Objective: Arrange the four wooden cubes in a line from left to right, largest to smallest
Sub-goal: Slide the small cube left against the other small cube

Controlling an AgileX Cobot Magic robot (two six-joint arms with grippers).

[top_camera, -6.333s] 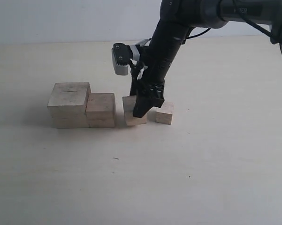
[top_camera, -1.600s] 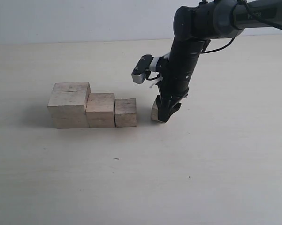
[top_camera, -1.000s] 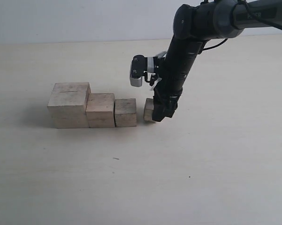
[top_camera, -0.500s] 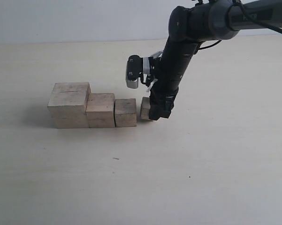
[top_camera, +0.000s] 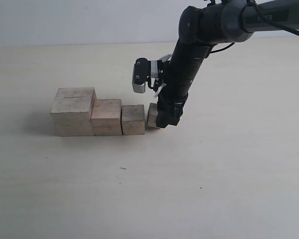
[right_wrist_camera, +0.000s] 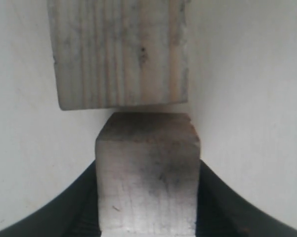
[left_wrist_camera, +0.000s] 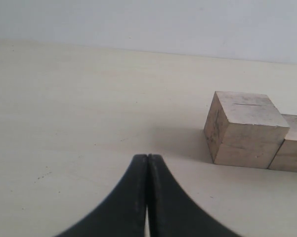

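Three of the four wooden cubes stand in a touching row on the table: the largest with a thin dark crack, the second, then the third. The smallest cube sits just right of the third, held between the fingers of my right gripper. In the right wrist view the smallest cube fills my right gripper, a narrow shadowed gap from the third cube. My left gripper is shut and empty, well above the table, left of the largest cube.
The pale table stretches in front of and behind the row. A pale wall runs along the table's far edge. The right arm's black forearm leans down from the upper right.
My right gripper has carried the smallest cube leftwards, from a clear gap to close beside the third cube. The third cube has moved left, against the second; the two largest cubes and the left gripper have not moved.
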